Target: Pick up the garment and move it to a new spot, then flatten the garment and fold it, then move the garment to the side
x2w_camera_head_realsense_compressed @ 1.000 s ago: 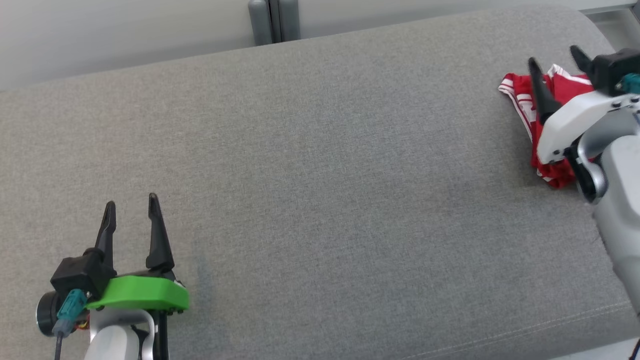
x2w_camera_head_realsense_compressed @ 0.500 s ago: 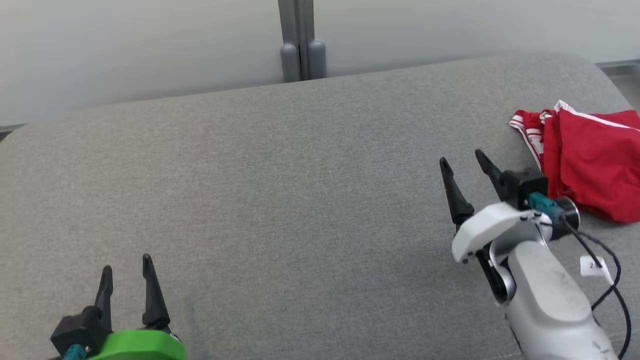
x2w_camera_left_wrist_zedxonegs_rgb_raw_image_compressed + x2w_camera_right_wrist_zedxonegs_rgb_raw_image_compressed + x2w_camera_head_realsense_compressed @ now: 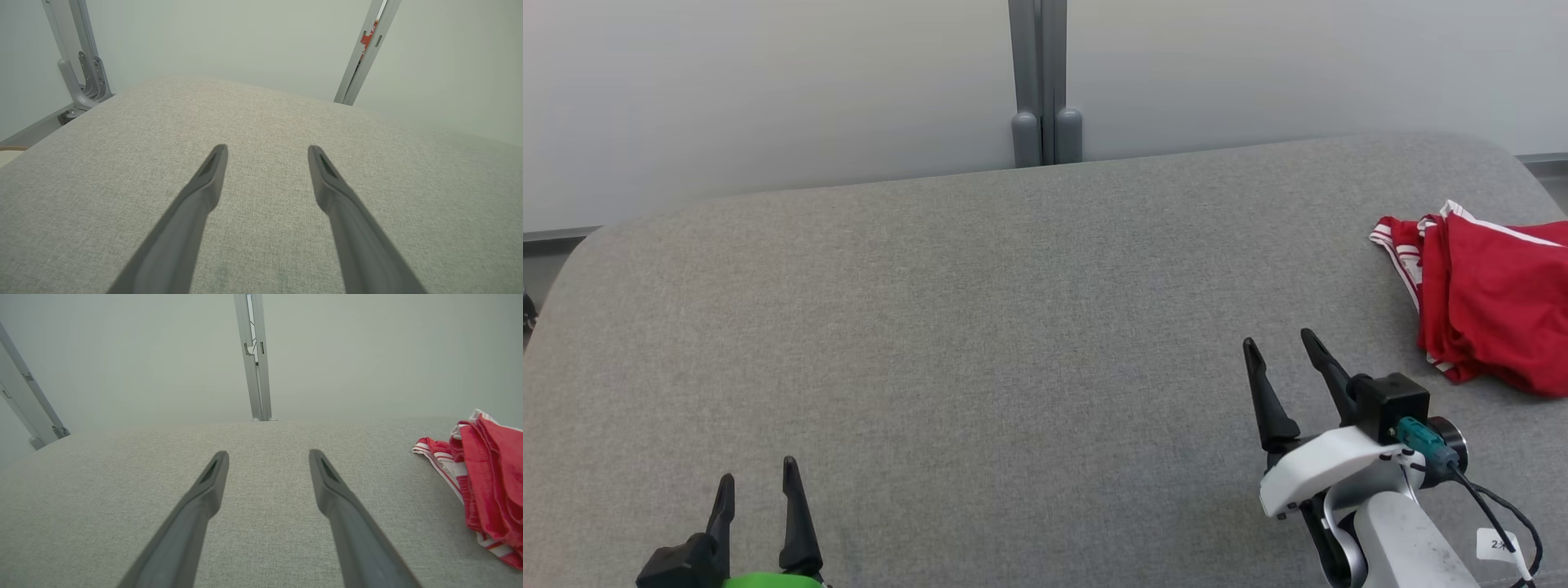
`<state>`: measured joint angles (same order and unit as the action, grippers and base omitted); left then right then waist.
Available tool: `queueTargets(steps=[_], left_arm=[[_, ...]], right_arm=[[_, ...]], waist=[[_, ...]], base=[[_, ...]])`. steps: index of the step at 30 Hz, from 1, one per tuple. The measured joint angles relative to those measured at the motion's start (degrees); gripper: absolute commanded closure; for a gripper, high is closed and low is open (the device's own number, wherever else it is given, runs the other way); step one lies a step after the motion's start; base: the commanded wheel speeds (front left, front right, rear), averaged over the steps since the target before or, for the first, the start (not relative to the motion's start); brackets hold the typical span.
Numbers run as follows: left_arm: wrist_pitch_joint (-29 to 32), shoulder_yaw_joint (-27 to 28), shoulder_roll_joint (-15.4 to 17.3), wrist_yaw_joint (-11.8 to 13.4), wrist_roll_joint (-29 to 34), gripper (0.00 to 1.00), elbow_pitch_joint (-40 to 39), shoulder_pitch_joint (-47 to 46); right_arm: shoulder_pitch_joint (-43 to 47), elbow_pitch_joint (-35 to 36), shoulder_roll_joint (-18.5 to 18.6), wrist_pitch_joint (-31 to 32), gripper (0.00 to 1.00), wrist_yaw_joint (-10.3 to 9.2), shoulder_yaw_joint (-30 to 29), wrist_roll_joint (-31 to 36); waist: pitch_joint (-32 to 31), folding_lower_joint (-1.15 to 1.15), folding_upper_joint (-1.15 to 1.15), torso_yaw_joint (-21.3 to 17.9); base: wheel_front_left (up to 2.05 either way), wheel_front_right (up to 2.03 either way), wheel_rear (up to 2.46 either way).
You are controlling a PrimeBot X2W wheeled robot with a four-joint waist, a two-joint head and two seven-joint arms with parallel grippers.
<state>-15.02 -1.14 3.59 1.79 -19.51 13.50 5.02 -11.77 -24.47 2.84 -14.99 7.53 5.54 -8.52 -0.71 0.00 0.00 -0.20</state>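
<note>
On the grey cushion (image 3: 1013, 327), far right, the red striped garment (image 3: 1494, 302) lay folded. I judged it soft and light; best hold: striped hem (image 3: 1401, 245). Jaws of left gripper (image 3: 756, 494) and right gripper (image 3: 1278, 351) stood apart, empty.

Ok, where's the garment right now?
The garment lies at the far right of the cushion in the head view, up-right of the right end effector, untouched.
</note>
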Motion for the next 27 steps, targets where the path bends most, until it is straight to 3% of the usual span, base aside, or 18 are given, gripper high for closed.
queueTargets(steps=[23, 24, 27], left_arm=[[0.0, -0.35, -0.43, -1.79, 2.01, 0.0, 1.15, -0.12], [0.0, -0.44, -0.46, -1.79, 2.03, 1.0, 1.19, -0.13], [0.34, -0.64, -0.75, -1.79, 1.96, 1.0, 2.61, 0.22]], right_arm=[[2.43, 2.42, 0.01, 1.04, 0.0, 0.0, 1.02, -1.48], [2.46, 2.37, 0.0, 1.07, 1.0, 0.0, 1.08, -1.48], [3.45, 1.13, -0.15, 1.07, 1.0, 0.0, 1.05, -1.48]], waist=[[-0.35, 0.0, 0.0, -0.37], [-0.32, 0.0, 0.0, -0.34], [-0.32, 0.0, 0.0, -0.34]], base=[[0.0, 0.0, 0.0], [0.0, 0.0, 0.0], [0.0, 0.0, 0.0]])
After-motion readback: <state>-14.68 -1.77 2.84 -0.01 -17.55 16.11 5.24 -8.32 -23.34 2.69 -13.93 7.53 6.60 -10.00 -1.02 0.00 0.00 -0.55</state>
